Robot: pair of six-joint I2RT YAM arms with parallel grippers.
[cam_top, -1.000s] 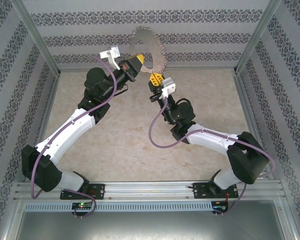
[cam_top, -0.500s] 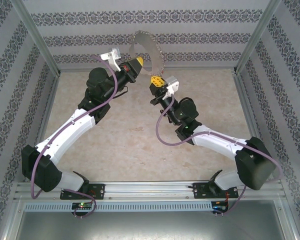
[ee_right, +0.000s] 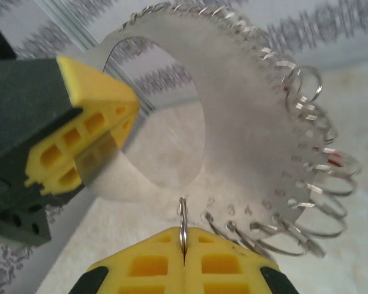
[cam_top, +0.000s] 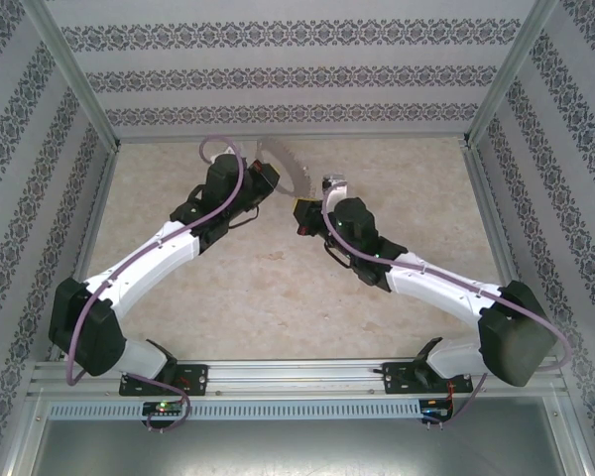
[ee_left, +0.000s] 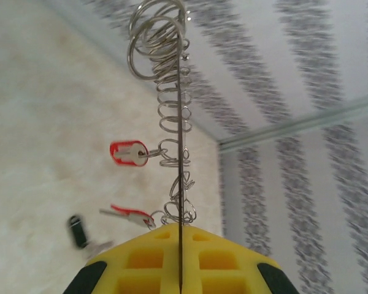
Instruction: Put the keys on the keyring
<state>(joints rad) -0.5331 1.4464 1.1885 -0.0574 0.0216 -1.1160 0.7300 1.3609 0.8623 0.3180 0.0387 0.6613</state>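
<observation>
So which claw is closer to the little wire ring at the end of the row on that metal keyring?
Right. The right claw is pinched shut on that small ring, while the left claw clamps the keyring further round its rim, apart from that ring.

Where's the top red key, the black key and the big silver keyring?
top red key (ee_left: 126,153): left wrist view, on its red head.
black key (ee_left: 77,228): left wrist view, on its black head.
keyring (ee_right: 245,116): right wrist view, on its flat silver band.

white-shelled arms (cam_top: 147,260) with black joints (cam_top: 84,332), looping purple cables (cam_top: 241,174) and yellow ribbed claw fingers (ee_left: 147,278).
</observation>
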